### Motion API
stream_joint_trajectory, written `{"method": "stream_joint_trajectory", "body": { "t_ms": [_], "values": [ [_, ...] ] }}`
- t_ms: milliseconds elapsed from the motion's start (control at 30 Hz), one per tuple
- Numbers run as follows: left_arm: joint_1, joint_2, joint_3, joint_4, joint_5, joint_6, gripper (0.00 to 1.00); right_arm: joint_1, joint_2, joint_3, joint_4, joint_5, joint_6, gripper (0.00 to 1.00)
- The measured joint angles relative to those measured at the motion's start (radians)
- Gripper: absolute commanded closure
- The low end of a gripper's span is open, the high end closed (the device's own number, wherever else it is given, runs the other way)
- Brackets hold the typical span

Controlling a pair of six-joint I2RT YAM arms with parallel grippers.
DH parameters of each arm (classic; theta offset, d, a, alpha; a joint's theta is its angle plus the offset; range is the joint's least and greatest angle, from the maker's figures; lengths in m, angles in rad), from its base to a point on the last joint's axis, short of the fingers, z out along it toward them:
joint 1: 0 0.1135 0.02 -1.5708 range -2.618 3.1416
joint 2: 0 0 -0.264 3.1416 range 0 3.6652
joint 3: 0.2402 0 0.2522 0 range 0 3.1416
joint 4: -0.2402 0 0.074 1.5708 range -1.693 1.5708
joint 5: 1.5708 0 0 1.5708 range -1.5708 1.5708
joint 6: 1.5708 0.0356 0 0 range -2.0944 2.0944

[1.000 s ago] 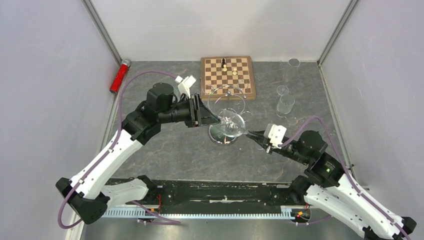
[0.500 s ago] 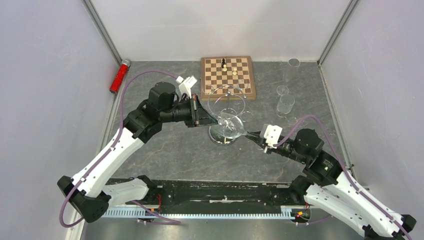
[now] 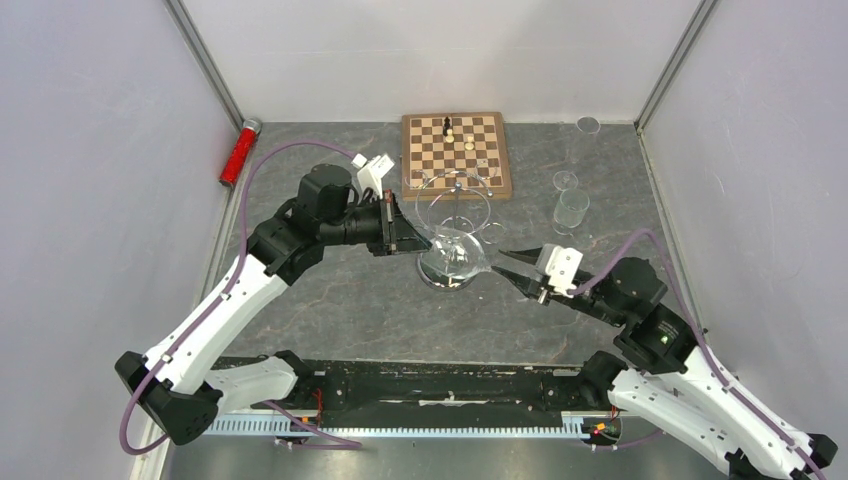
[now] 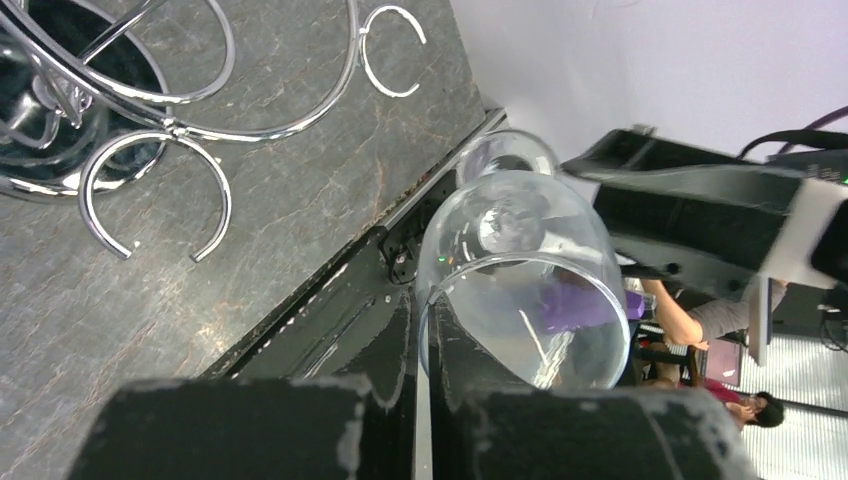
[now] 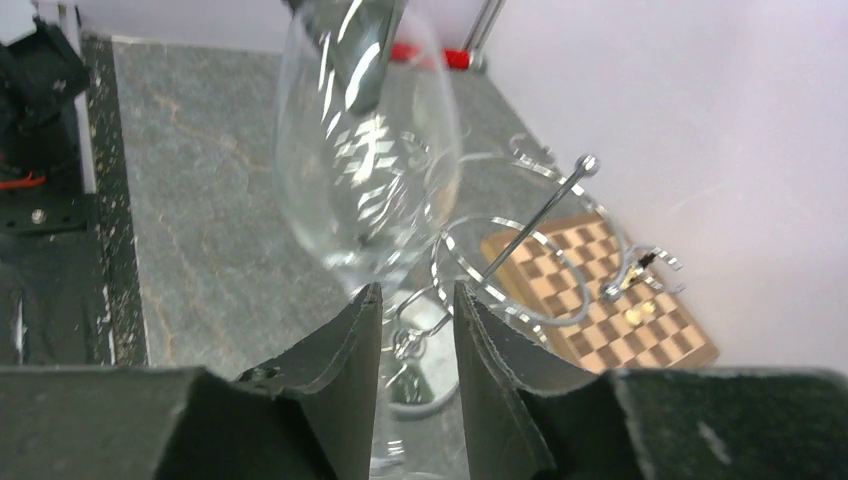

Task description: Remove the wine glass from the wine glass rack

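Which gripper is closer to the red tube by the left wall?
Left. The left gripper is right of the red tube, beside the wine glass rack. The right gripper is farther right, beyond the rack.

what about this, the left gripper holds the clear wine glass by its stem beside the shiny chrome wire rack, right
Not the stem. The left gripper holds the clear wine glass by its bowl's rim, beside the shiny chrome wire rack, as the left wrist view shows.
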Motion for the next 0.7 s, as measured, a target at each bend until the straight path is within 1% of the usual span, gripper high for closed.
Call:
{"method": "stream_joint_trajectory", "body": {
  "t_ms": [267,533,700],
  "values": [
    [0.000,0.008,0.003,-0.053,0.000,0.031,0.98,0.000,-0.010,0.044,0.076,-0.010,0.009,0.63],
    [0.001,0.010,0.008,-0.082,-0.003,0.050,0.98,0.000,-0.024,0.045,0.075,0.002,0.016,0.60],
    [0.003,0.003,0.008,-0.135,-0.021,0.070,0.98,0.000,-0.027,0.047,0.067,0.040,0.027,0.60]
  ]
}}
